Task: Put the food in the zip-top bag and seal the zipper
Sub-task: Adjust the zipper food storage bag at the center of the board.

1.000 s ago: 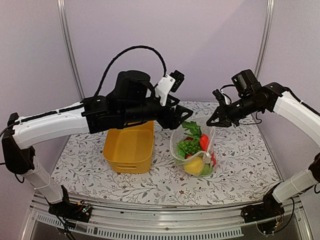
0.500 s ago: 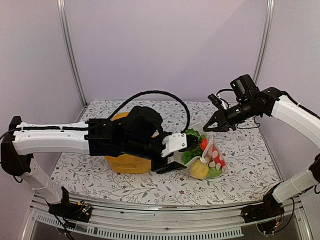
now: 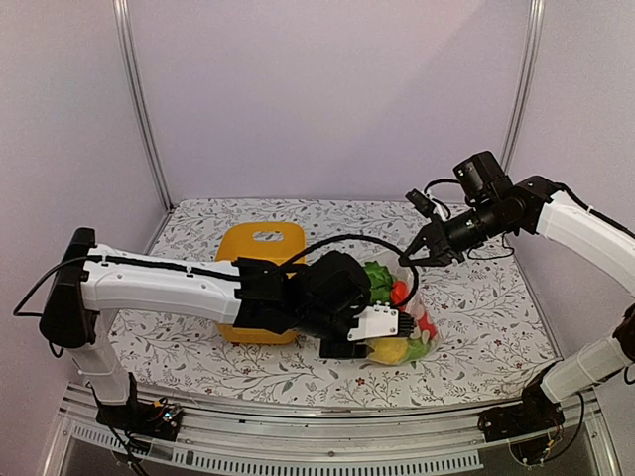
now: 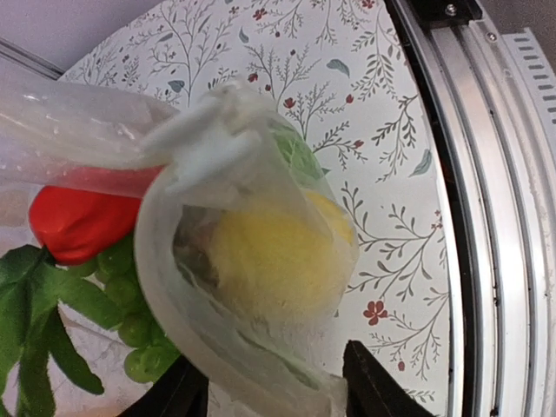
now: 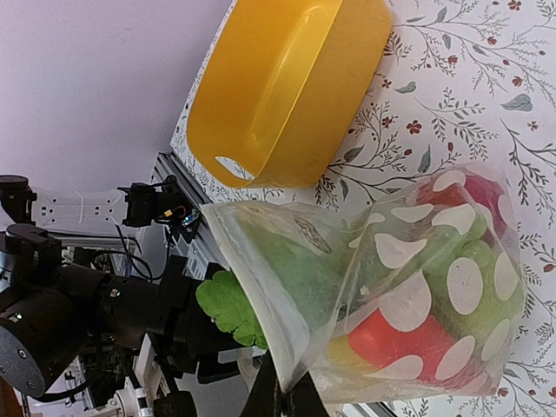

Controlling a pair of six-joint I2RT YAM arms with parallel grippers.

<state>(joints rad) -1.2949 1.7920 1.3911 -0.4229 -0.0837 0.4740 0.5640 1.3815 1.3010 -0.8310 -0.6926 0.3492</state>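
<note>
The left arm (image 3: 159, 288) has swung down from above the tub (image 3: 260, 243) and now reaches low across the table (image 3: 476, 327), and the bag (image 3: 412, 332) still stands in about the same place. The right arm (image 3: 575, 213) comes in high from the right side. The bag rests on the table just right of the tub, full of food: lettuce (image 3: 378, 281) by the mouth, a red piece (image 4: 78, 221), and a lemon (image 4: 269, 252) at the bottom. The right end effector (image 3: 415, 254) is clenched on the bag's mouth edge, holding it up. The left end effector (image 4: 274, 393) is released, with its fingers apart either side of the bag's lemon end.
</note>
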